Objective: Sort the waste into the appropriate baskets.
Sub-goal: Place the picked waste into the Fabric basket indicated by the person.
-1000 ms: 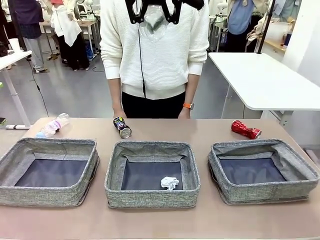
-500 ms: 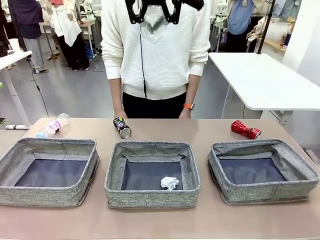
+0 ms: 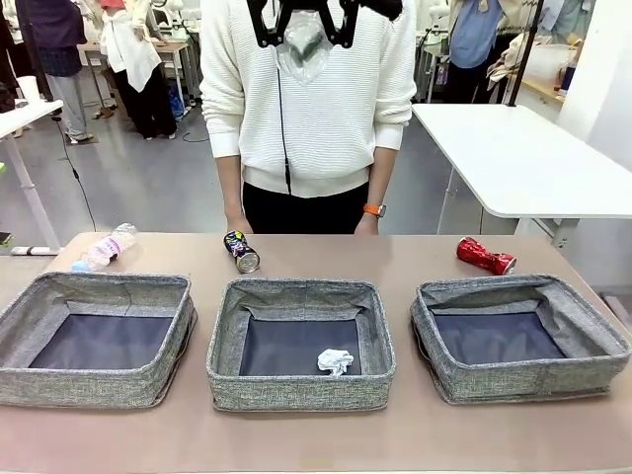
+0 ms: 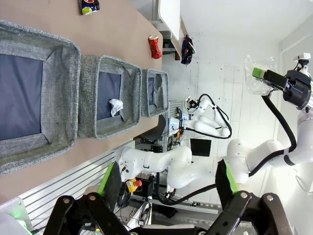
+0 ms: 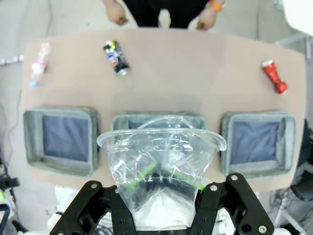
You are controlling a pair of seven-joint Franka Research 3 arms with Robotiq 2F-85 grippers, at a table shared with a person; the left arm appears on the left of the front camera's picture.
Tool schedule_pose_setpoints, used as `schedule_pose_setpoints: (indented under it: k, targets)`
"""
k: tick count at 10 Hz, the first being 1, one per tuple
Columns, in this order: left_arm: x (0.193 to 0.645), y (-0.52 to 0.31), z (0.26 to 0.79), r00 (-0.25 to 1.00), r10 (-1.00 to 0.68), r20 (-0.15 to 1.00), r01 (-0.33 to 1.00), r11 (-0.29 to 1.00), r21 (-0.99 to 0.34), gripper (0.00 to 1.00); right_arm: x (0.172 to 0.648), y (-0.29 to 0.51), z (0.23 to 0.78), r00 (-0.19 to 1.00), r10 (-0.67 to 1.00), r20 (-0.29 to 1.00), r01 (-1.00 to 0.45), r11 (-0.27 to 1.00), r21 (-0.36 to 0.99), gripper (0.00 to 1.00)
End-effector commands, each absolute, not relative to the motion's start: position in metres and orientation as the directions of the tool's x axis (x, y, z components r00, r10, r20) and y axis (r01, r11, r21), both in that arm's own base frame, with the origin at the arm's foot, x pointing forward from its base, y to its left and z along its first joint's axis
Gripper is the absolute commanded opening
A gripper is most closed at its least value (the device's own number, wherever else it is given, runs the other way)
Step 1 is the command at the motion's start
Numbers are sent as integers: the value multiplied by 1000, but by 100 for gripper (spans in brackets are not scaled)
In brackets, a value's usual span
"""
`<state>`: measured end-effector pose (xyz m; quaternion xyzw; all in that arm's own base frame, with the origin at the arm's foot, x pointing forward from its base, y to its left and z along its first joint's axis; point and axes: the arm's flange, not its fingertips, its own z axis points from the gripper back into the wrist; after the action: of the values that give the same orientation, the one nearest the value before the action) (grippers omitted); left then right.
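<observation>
My right gripper (image 3: 303,22) is at the top centre of the front pic, high over the table (image 3: 415,259). Its jaws are clenched on the clear plastic cup (image 3: 301,51), and in the right wrist pic this cup sits in the lower centre, squeezed and a bit deformed. My left gripper (image 4: 168,182), at the bottom of the left wrist pic, is released, jaws wide apart. Three baskets stand in one row across the lower half of the front pic: left basket (image 3: 99,390), middle basket (image 3: 296,392), right basket (image 3: 513,383). The crumpled white paper ball (image 3: 335,361) lies in the middle one, lower right of its floor. Beyond the baskets, on bare table: bottle (image 3: 104,248) at left, dark printed can (image 3: 240,251) approx. centre-left, crushed red can (image 3: 485,256) at right. The person (image 3: 316,118) stands at the far edge, upper centre.
</observation>
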<state>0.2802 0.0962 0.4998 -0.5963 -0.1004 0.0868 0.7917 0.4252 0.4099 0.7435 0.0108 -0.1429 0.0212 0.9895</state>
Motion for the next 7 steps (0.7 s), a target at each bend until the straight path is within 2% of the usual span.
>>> schedule_pose_setpoints:
  k: [1,7]
  targets:
    - [279,95,501,964,256,77,8,261,-965,100,424,409,746,960,41,278,-51,998,29,4]
    - [279,95,501,964,256,77,8,261,-965,100,424,409,746,960,41,278,-51,998,29,4]
